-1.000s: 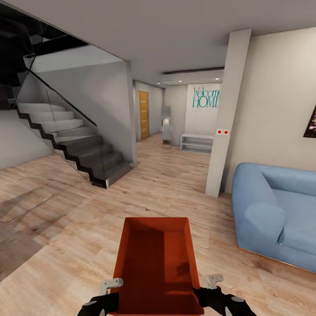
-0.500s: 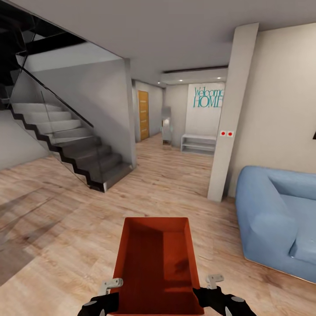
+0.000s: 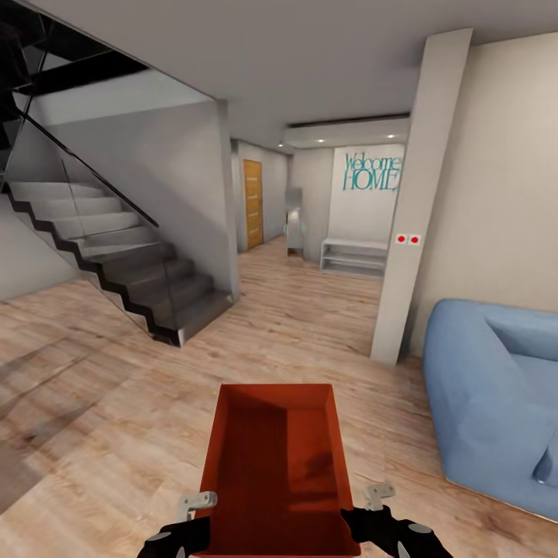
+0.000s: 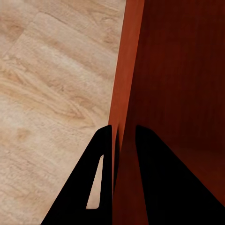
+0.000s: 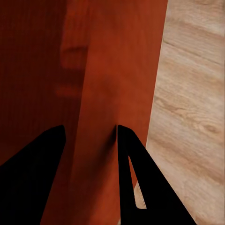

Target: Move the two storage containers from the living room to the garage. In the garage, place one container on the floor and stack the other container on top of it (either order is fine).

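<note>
Carrying one lidless orange-red rectangular storage container low out front over light wood-plank living-room flooring, left gripper and right gripper each pinching a side wall; next, presumably, steering toward the garage.

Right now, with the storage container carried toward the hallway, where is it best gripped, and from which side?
By its two long side walls near the end closest to the robot, one gripper from each side. The storage container is lidless with thin upright walls, so the left gripper and right gripper each straddle a wall, one finger inside, one outside.
</note>
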{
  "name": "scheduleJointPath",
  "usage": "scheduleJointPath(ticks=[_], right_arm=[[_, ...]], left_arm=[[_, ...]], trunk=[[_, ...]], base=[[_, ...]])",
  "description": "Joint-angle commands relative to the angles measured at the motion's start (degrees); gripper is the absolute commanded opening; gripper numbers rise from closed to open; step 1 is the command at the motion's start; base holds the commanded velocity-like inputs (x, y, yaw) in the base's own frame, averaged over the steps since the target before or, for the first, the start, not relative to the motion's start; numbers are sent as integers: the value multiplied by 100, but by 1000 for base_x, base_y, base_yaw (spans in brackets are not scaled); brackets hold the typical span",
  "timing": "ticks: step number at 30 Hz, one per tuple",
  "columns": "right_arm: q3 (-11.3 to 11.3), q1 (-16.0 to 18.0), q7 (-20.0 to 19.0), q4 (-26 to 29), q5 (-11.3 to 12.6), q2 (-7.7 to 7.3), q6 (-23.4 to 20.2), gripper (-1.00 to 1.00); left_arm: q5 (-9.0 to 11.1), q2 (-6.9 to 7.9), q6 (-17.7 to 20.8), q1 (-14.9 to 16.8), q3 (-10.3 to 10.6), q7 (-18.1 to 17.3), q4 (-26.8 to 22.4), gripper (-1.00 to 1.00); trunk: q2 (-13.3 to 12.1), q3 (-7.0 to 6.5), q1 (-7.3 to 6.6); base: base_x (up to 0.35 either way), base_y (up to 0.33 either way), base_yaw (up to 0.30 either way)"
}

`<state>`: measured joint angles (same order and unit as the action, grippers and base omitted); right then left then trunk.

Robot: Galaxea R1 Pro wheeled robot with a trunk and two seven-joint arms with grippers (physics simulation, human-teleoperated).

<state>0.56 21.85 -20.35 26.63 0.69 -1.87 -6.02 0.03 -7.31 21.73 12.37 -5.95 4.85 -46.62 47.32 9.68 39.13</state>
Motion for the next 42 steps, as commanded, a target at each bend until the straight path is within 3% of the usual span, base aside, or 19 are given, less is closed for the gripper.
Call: scheduleJointPath(ticks=[1, 42], right_arm=[[-39, 3, -162, 0, 45, -6, -40, -100], [-30, 3, -162, -1, 45, -6, -40, -100]], left_arm=[[-126, 1, -292, 2, -29, 42, -23, -100], [-126, -8, -286, 2, -24, 42, -15, -100]], trunk=[[7, 9, 5], [7, 9, 5]], base=[[330, 0, 0], [330, 0, 0]])
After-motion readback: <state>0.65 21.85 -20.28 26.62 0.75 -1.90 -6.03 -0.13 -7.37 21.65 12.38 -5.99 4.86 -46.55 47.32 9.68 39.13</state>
